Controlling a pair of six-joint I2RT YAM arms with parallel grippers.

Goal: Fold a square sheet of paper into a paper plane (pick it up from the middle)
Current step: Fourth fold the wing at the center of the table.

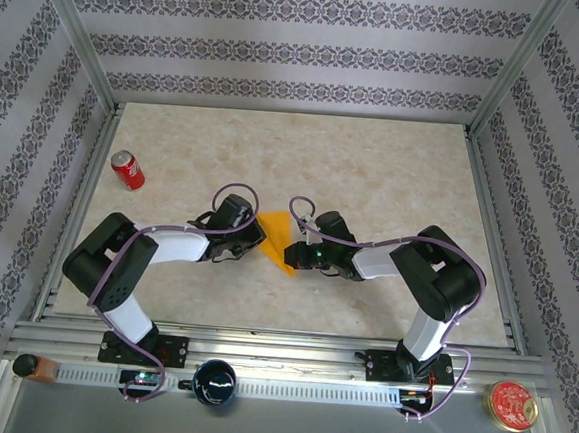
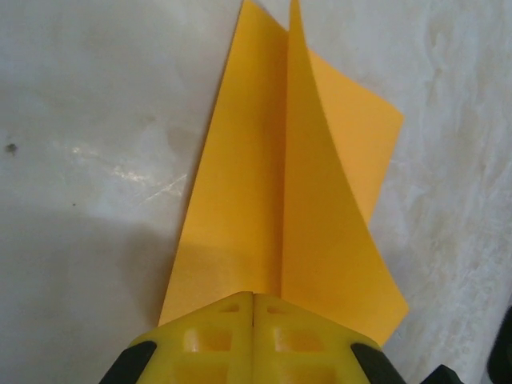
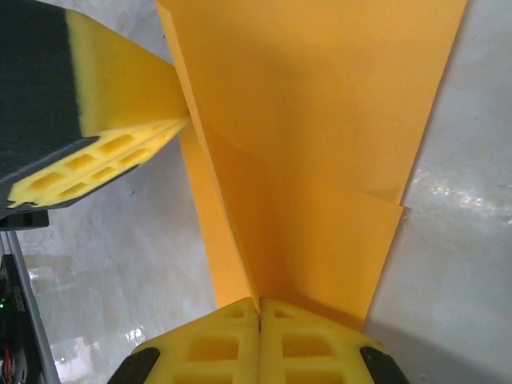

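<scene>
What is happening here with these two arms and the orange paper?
Two robot arms are folding an orange-yellow paper near the middle of the table. The left gripper is shut beside its centre ridge and the right gripper is shut on it, reaching in from opposite sides. The paper is creased along the middle with flaps on either side, but it does not look like a finished plane yet. A red can sits at the far left, apart from both arms.
</scene>
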